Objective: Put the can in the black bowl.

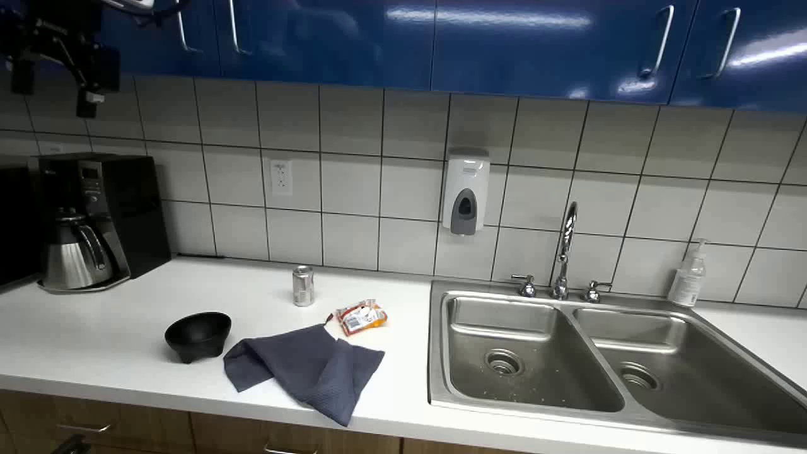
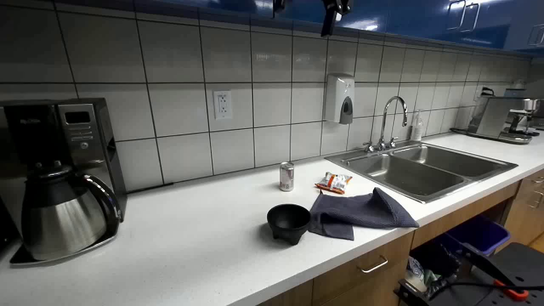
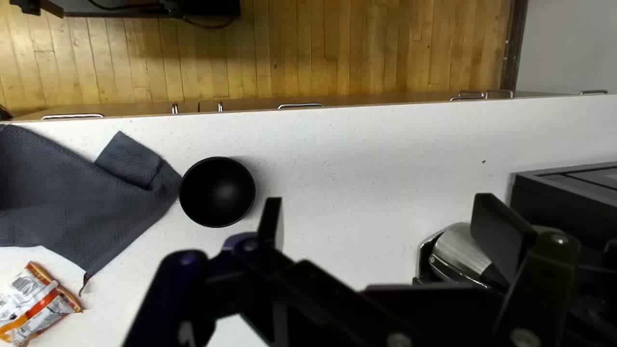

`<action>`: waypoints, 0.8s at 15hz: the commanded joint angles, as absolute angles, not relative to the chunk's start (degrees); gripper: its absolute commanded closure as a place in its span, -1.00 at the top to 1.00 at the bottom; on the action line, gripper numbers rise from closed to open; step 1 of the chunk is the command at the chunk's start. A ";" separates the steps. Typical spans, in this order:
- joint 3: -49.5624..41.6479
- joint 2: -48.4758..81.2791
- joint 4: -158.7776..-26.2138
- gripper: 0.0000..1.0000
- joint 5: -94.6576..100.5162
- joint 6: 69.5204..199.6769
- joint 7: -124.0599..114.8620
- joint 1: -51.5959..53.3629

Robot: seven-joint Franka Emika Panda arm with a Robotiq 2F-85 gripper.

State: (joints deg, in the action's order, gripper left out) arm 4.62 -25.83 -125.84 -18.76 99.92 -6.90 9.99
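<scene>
A silver can stands upright on the white counter near the tiled wall, in both exterior views (image 1: 303, 287) (image 2: 287, 177). It does not show in the wrist view. The black bowl stands upright on short feet nearer the counter's front edge, in both exterior views (image 1: 198, 337) (image 2: 289, 223). In the wrist view the bowl (image 3: 217, 192) looks empty and lies just left of the jaws. My gripper (image 3: 381, 219) is wide open with nothing between its fingers. In both exterior views the gripper (image 1: 55, 94) (image 2: 302, 19) hangs high above the counter, at cabinet height, away from can and bowl.
A dark grey cloth (image 1: 309, 366) lies beside the bowl. A snack packet (image 1: 360, 316) lies near the can. A coffee maker with steel carafe (image 2: 63, 212) stands at one end of the counter. A double sink (image 1: 536, 353) with faucet (image 1: 565, 252) is at the opposite side. Blue cabinets (image 1: 328, 44) overhang.
</scene>
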 commanded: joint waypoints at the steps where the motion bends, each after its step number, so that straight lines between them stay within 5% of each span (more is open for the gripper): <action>1: 5.53 -25.77 -125.63 1.00 -19.14 99.60 -6.56 8.82; 12: 9.10 -27.06 -131.23 1.00 -17.08 103.27 -9.02 9.03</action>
State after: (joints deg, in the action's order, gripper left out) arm 6.87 -25.74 -128.66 -18.38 101.08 -6.96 9.89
